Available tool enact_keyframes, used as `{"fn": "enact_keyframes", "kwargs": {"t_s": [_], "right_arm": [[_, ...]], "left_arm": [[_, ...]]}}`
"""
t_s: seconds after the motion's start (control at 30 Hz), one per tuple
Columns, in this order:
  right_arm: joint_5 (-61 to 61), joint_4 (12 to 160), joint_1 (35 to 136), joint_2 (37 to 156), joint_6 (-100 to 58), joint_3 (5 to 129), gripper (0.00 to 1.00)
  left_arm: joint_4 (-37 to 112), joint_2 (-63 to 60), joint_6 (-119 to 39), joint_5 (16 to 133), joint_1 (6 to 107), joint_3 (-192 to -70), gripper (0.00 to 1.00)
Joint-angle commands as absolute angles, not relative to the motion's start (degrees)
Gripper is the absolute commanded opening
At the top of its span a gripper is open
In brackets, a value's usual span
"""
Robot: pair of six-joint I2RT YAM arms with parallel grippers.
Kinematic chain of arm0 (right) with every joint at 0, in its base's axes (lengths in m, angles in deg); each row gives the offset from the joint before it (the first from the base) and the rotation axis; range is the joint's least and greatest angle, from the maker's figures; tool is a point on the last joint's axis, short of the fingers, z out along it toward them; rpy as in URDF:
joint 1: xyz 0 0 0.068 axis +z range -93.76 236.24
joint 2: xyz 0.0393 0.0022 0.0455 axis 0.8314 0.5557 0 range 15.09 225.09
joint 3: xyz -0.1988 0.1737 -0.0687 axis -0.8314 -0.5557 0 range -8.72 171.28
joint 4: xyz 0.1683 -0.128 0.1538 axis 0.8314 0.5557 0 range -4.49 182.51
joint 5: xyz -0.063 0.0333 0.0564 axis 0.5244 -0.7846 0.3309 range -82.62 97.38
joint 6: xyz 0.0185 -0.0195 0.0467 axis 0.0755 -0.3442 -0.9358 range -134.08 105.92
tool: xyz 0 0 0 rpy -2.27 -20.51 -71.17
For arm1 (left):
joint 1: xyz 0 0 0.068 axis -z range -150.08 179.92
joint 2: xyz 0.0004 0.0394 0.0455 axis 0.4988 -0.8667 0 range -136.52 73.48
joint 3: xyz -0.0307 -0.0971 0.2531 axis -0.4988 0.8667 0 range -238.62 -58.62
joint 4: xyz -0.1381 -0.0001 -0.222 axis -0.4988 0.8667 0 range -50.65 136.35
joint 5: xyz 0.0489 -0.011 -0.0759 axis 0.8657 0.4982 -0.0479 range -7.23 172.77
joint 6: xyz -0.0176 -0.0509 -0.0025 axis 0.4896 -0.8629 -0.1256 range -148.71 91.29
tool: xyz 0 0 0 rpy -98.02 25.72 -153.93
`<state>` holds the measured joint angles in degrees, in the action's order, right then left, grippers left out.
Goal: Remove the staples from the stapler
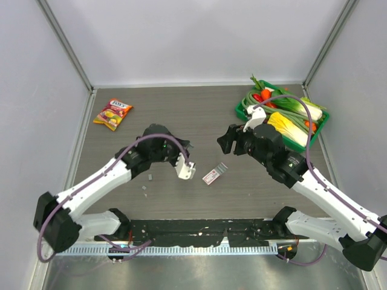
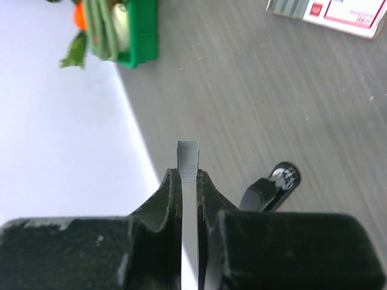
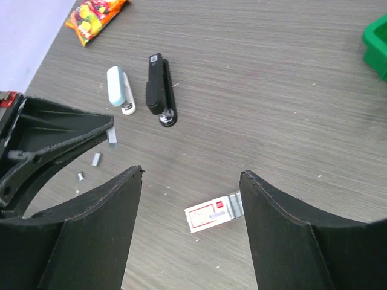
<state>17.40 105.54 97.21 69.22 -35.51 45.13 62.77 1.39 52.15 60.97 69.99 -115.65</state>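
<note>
Left wrist: left gripper point(image 2: 188, 175) grips staple strip point(image 2: 188, 158); right gripper point(image 3: 191, 172) wide above packet point(image 3: 211, 213).

Your left arm point(image 1: 97, 181) shows white shells between chunky black joints, with a purple cable point(image 1: 40, 241) trailing along it. The right arm point(image 1: 329, 196) matches: white links, black joints, and a second purple cable point(image 1: 309, 139) looping over its wrist. Up close, your left pincer point(image 2: 188, 175) has glossy black fingers, curved on their outer sides, on a broad black block. Your right pincer point(image 3: 191, 172) has wide matte black fingers tapering to blunt tips.
</note>
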Motion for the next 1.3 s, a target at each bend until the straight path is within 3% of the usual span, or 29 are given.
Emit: {"fn": "enact_keyframes", "kwargs": {"t_s": [0.0,0.3,0.57,0.83,1.27], "right_arm": [[10.9,104.8,96.3,70.2,-39.5,49.1,0.71],[-14.3,100.7,91.0,75.1,-51.1,53.5,0.74],[-35.8,88.9,87.4,79.2,-58.5,51.1,0.74],[-45.9,75.5,86.3,80.7,-65.0,49.6,0.74],[-49.0,74.5,86.1,82.8,-62.3,50.9,0.67]], "left_arm": [[47.1,10.5,62.9,63.7,70.3,-105.6,0.00],[25.3,20.7,77.1,61.3,70.3,-94.0,0.00],[19.8,22.5,84.7,55.8,70.3,-93.1,0.00],[20.4,25.2,87.0,49.6,70.3,-93.1,0.00],[20.5,27.6,86.2,44.8,70.3,-92.5,0.00]]}}
